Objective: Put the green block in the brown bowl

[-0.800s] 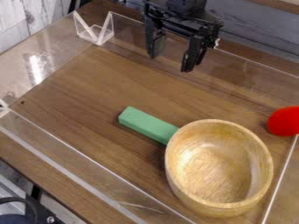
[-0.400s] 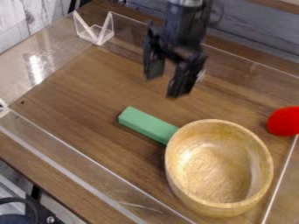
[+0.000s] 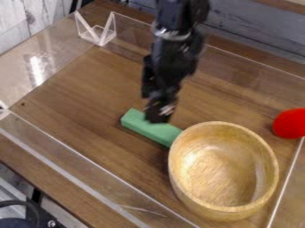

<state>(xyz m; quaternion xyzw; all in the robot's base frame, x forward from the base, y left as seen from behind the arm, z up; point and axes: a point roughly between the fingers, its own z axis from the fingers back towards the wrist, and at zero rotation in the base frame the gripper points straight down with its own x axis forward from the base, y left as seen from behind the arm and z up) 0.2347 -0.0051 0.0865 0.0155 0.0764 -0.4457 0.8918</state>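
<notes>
Camera view from above the tabletop [image 3: 84, 107], and we've got the black tool [image 3: 159, 105] pointing straight down with its jaws spread wide, right over the middle of the upper edge of the flat mint-green rectangular block [image 3: 148, 127]. That block lies flat beneath the tool, running off to the tool's lower right until its far end sits just beside the rim of the big round light-brown wooden bowl [image 3: 223, 169]. Nothing gripped yet, folks. Off to the far right, well apart from the tool, sits a small red ball [image 3: 290, 123].

Now the risks, as I judge them: the tool hangs over the block's upper edge, not squarely over it, so a pinch there could let it swivel or slip. And a nudge could shove it against the bowl's rim.
</notes>
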